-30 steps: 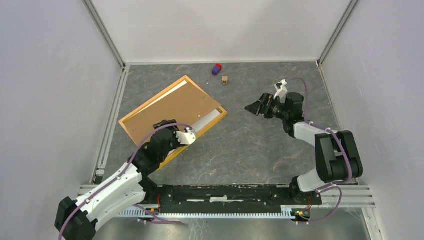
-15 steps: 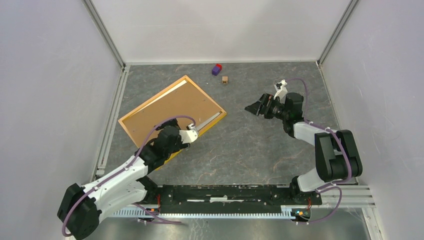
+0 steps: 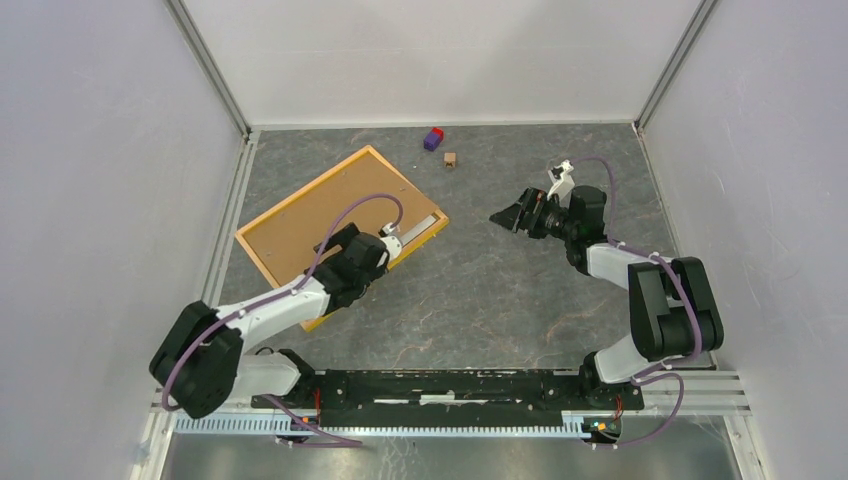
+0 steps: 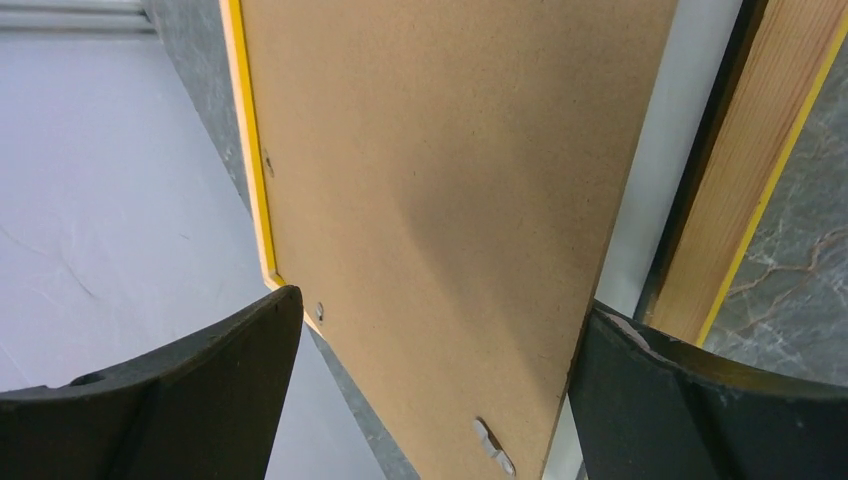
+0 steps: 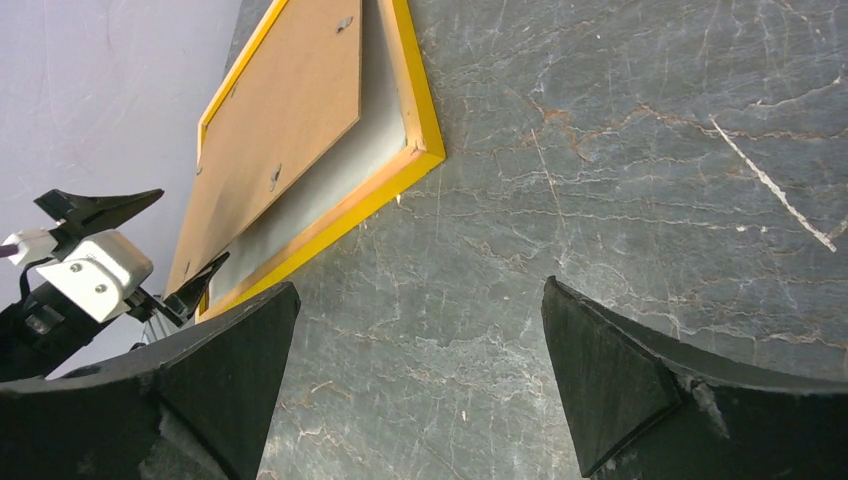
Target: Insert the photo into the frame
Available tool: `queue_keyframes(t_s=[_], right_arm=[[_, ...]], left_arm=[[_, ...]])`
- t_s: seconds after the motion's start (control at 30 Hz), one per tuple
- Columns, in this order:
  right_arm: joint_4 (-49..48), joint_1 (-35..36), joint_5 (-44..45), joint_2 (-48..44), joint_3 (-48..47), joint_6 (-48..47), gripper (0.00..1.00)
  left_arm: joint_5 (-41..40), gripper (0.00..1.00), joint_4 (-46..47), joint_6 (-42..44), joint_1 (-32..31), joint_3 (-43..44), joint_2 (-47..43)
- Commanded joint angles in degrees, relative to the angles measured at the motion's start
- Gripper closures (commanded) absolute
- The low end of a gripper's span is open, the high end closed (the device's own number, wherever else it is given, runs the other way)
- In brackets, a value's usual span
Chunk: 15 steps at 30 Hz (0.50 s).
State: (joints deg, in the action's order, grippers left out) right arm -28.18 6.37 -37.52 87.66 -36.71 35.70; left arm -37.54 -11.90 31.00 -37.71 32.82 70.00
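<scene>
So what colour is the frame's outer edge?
Bright yellow-orange. The frame shows it best in the right wrist view.

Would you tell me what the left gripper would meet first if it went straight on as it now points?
Most likely the brown backing board lying in the frame, right ahead of the open left gripper.

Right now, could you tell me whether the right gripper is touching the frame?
Apart. The top view shows bare table between the right gripper and the frame.
</scene>
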Motion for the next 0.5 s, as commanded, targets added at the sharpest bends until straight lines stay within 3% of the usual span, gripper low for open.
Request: queue_keyframes(t_s=[0.0,0.27,0.47], right_arm=[[-1.3,-0.3,-0.7,0.8,-0.4,-1.2,0.02],[-1.4,-0.4,-0.9,1.9,-0.7,-1.1,0.02],[-1.5,-0.4,-0.9,2.0,-0.6,-1.1,0.02]], left_arm=[[-3.7,0.01,0.7,-7.9,0.2,4.2,4.2],[-11.0,0.0,-1.4,-6.6,0.2,4.5,8.7],[-1.2,0.0,-12.1,-11.8,0.4,8.7,8.7]])
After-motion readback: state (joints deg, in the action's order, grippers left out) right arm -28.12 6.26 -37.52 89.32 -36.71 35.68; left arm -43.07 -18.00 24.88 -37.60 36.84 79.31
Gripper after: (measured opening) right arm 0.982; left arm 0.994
